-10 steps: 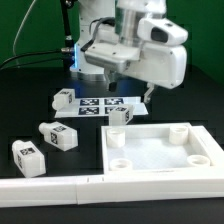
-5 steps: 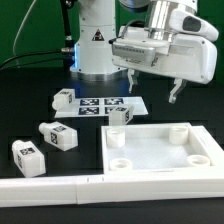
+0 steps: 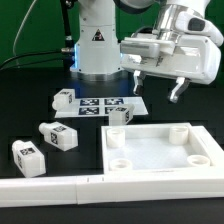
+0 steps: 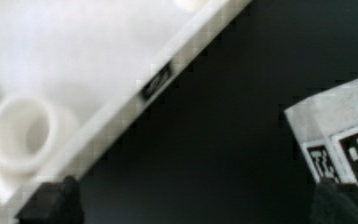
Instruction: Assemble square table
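My gripper [image 3: 156, 91] hangs in the air with its two fingers [image 3: 176, 93] spread wide. Nothing is between them, and I hold no part. Both tips point down, clear of everything on the black table [image 3: 30, 85].

The tabletop [image 3: 106, 150] lies flat well below my fingers and nearer the exterior camera. Its open side is up, with the raised rim all round and a round socket in each corner. In the wrist view both dark fingertips show at the edge of the picture, one of them over the tabletop [image 4: 105, 60] and one of its round sockets. A leg [image 4: 345, 145] with its tag is parted from the rim by a strip of dark table.

The nearest leg [image 3: 122, 115] stands below my fingers, toward the exterior view's left of them and just beside the tabletop's far rim. Past it on that same side the marker board [image 3: 98, 105] lies flat, with a second leg [image 3: 64, 98] at its far end. A third leg [image 3: 58, 136] and a fourth leg [image 3: 28, 154] lie well apart from my fingers, beyond the tabletop's rim on the exterior view's left. A long white rail [image 3: 50, 187] lies farthest from my fingers, along the tabletop's near side.
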Controlling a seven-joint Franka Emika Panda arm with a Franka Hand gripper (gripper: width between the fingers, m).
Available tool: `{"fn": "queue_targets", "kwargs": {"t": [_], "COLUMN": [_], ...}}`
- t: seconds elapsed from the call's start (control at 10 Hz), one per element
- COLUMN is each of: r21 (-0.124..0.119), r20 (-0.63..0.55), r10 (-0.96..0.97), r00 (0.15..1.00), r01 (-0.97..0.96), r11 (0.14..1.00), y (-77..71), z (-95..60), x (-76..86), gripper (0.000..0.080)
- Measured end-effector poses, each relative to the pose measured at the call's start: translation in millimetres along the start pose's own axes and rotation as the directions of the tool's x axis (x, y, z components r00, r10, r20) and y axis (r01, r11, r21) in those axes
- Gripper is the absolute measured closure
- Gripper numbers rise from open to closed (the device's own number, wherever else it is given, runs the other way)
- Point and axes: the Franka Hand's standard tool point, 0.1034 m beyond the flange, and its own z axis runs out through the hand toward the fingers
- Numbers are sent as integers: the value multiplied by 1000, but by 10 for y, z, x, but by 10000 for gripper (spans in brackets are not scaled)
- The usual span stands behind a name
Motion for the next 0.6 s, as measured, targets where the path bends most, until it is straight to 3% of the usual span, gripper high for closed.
{"fn": "queue_targets", "kwargs": {"t": [0.3, 0.4, 0.6], "r21": [63, 38, 25], "r20": [163, 138, 140], "r10": [237, 243, 415], "r00": [958, 960, 899], "r01": [-250, -251, -422], "r11": [966, 967, 906], "y": [-73, -6, -32], "z": [113, 87, 99], "x": [-126, -92, -86], "gripper": [150, 150, 150]}}
